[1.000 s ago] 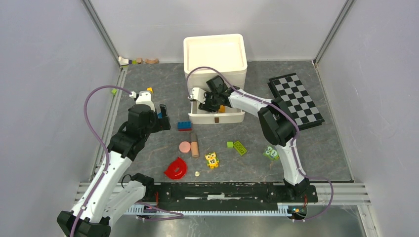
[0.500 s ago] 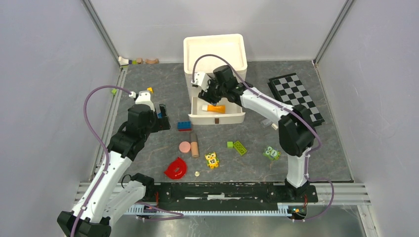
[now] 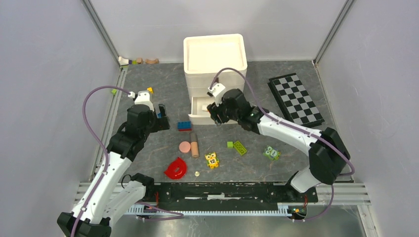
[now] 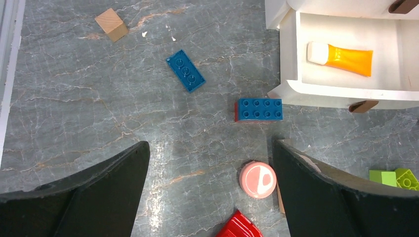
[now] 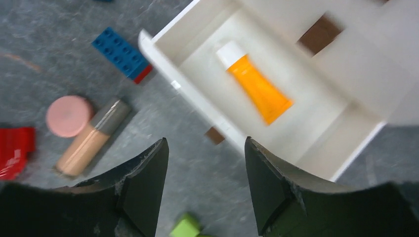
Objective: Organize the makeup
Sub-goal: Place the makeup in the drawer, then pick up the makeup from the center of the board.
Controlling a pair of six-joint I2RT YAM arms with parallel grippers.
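Observation:
The orange tube with white cap (image 4: 341,57) lies in the open bottom drawer (image 4: 341,91); it also shows in the right wrist view (image 5: 254,84). The round pink disc (image 3: 185,146) and the beige stick (image 3: 194,144) lie side by side on the floor in front of the drawer. My right gripper (image 3: 215,112) is open and empty, hovering over the drawer's front edge (image 5: 205,143). My left gripper (image 4: 210,148) is open and empty, high above the floor, behind and left of the pink disc (image 4: 257,179). No black pencil or clear packets are in view.
The white drawer unit (image 3: 215,54) stands at the back, a checkerboard (image 3: 295,98) to the right. On the floor lie a blue-red brick (image 3: 184,126), a red half-ring (image 3: 176,168), two owl blocks (image 3: 212,159) (image 3: 271,152) and green bricks (image 3: 240,147).
My right gripper let go of the orange tube in the drawer, rose, then swung forward to the drawer's front. My left arm has not moved.

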